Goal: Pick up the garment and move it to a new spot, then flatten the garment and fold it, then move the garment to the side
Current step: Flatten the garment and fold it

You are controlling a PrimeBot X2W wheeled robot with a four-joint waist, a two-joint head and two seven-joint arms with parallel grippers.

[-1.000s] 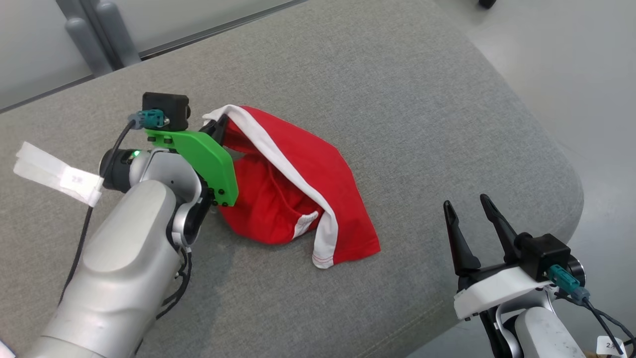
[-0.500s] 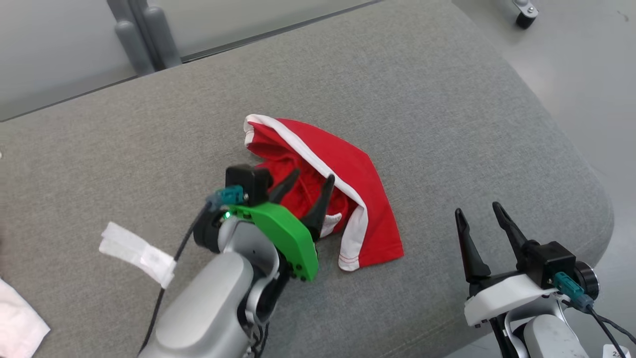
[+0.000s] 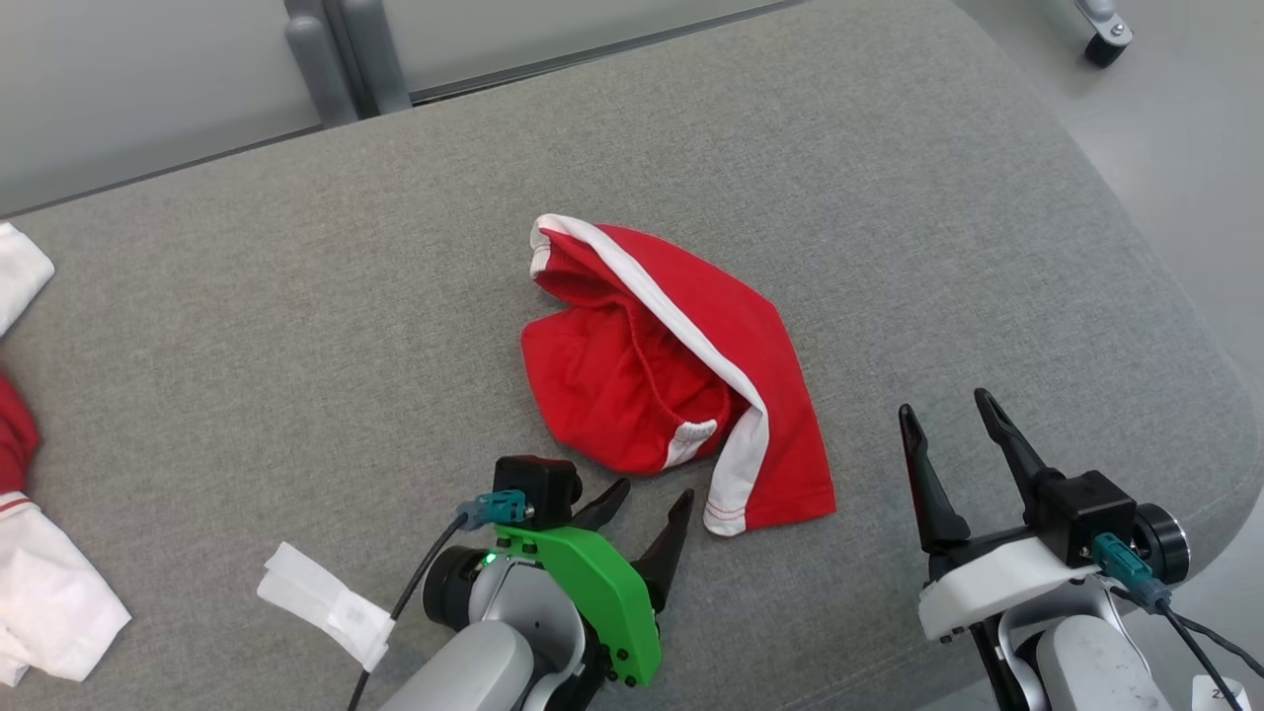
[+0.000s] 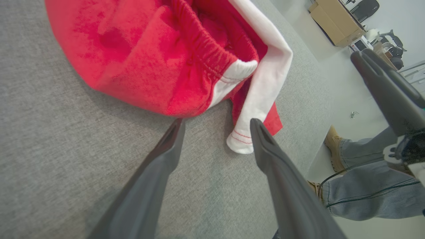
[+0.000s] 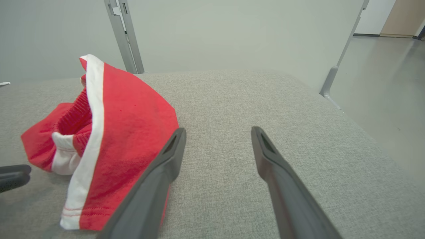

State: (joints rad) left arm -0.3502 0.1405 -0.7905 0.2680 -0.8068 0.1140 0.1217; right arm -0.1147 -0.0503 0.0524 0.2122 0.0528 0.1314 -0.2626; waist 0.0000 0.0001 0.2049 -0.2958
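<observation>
Left gripper: jaws spread wide, empty. Fingertips point at the near edge of the garment and stand just beside it.
Right gripper: jaws spread wide, empty. It stands to the right of the garment, near the cushion's front right edge, apart from the cloth.
Garment: red fabric with a white band. It lies on the grey cushion, roughly mid-surface, between the two grippers and farther from the robot.
Garment condition: bunched and partly folded over itself, not flat. A gathered elastic hem shows inside the fold. The white band runs from the far top corner down to the near right corner.
Spare clothing: white and red pieces at the left edge of the cushion, well apart from the garment.
Cable tag: white strip on the left arm's cable, sticking out above the cushion.
Person: legs in jeans and a tan boot beside the cushion.
</observation>
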